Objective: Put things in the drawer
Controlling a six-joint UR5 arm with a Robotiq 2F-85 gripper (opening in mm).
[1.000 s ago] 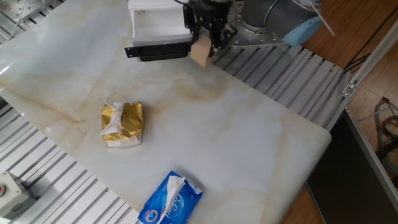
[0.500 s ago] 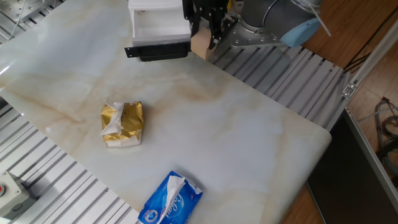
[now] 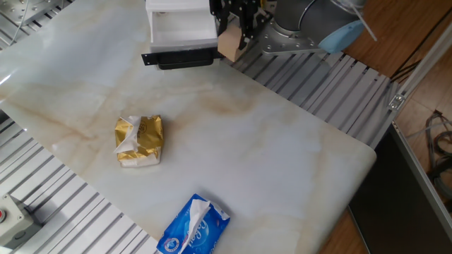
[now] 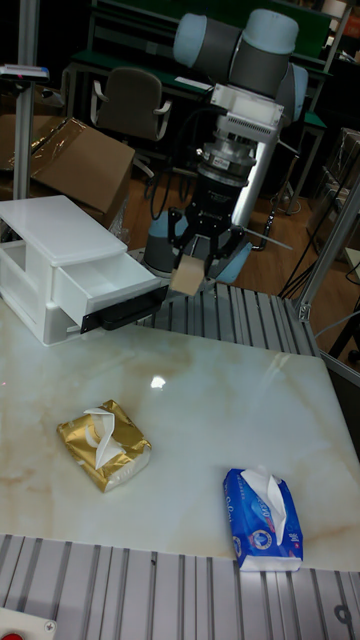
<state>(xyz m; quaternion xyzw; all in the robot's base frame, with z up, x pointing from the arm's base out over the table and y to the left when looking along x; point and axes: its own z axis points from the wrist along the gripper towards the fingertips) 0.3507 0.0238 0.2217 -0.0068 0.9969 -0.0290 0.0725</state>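
Observation:
A small pale tan wooden cube (image 3: 229, 44) (image 4: 186, 275) hangs in the air, with my gripper (image 3: 234, 37) (image 4: 190, 262) shut on it. The cube is just right of the white drawer (image 3: 181, 32) (image 4: 108, 288), which is pulled open with its black-trimmed front (image 3: 179, 57) (image 4: 125, 310) facing the table. The cube is level with the drawer's front corner, not over its cavity. The knob does not show.
A gold foil packet (image 3: 140, 140) (image 4: 104, 444) lies at mid-left on the marble table (image 3: 240, 148). A blue-and-white tissue pack (image 3: 193, 226) (image 4: 262, 518) lies near the front edge. Metal slatted rails (image 3: 332, 85) border the table on the right and left.
The gripper, still holding the cube, has risen slightly and moved back toward the drawer's right side. The packets have not moved.

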